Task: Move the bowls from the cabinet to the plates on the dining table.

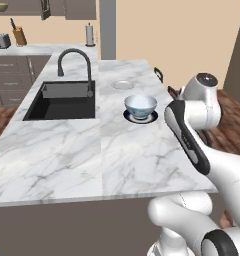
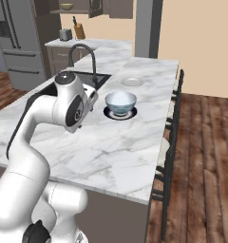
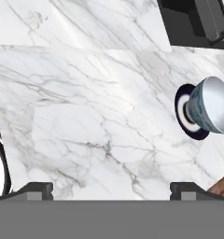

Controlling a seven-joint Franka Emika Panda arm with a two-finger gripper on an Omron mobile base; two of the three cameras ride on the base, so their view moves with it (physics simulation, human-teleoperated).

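One bowl of two delivered: the white bowl with a blue pattern sits upright on the black-rimmed plate, on the dining table toward its long edge on the chair side, between the black sink and that edge. Second plate, pale whitish-grey, lies bare a little farther along the same side, toward the far end of the table, well apart from the arm. Second bowl, olive-tan, rests on the shelf of the cabinet on the far wall, beyond the far end of the table and past the smaller counter. Gripper: jaws spread wide, nothing between them, looking down on bare marble; the filled plate lies off to the sink side of the hand view, apart from the fingertips. Governing relation, by judgement: the remaining bowl lies far ahead and well above the hand, out of reach across the whole table, so the base must likely drive to the cabinet first.
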